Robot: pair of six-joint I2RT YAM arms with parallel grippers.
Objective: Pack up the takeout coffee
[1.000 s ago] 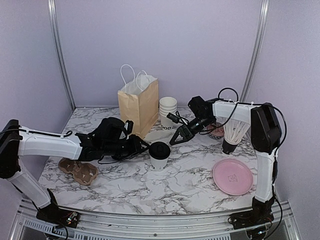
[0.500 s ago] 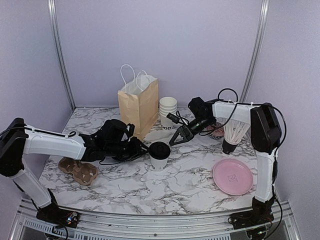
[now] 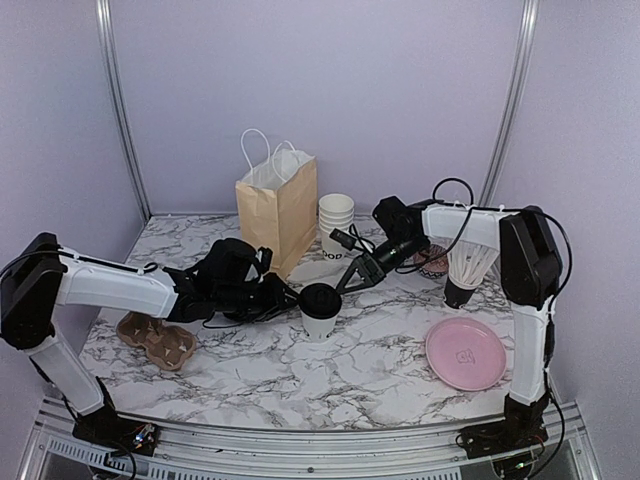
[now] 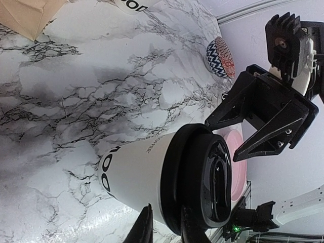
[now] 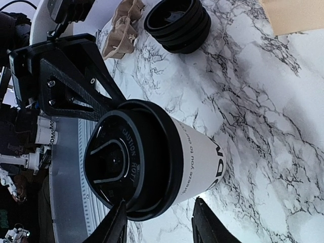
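White paper with a black plastic lid, the takeout coffee cup (image 3: pixel 320 318) stood upright on the marbled table (image 3: pixel 260 370) between the two grippers. The left gripper (image 3: pixel 290 298) reached the lid's near side, its fingers (image 4: pixel 143 230) a narrow gap apart, one beside the cup wall and one over the lid top. Whether they clamped the rim could not be told. The right gripper (image 3: pixel 345 283) hung at the lid's opposite side, its fingers (image 5: pixel 205 223) partly open, the lid just ahead of their tips. A stack of loose black lids (image 5: pixel 177 23) lay well beyond the right fingertips.
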